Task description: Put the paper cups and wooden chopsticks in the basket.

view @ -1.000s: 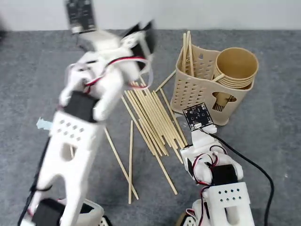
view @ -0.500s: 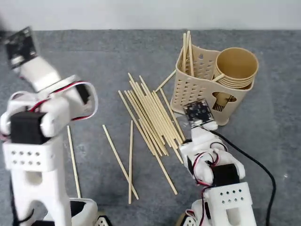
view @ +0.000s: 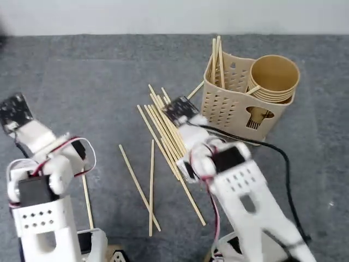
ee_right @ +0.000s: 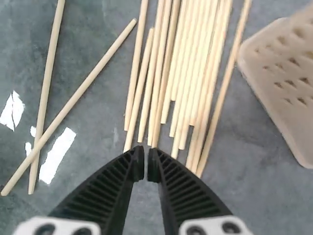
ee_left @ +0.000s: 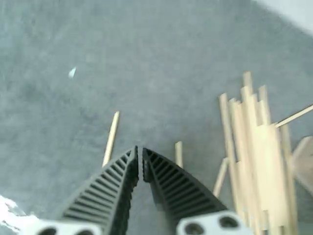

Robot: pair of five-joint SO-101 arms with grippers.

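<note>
Right end effector (ee_right: 146, 163) pinched together, empty, over loose chopsticks (ee_right: 188, 73) beside basket (view: 226, 103); left end effector (ee_left: 139, 159) likewise closed, empty.

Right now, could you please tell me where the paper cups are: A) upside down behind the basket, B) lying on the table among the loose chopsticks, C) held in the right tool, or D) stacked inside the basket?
D: the paper cups sit nested in one compartment of the basket, while a few chopsticks stand in the other.
</note>
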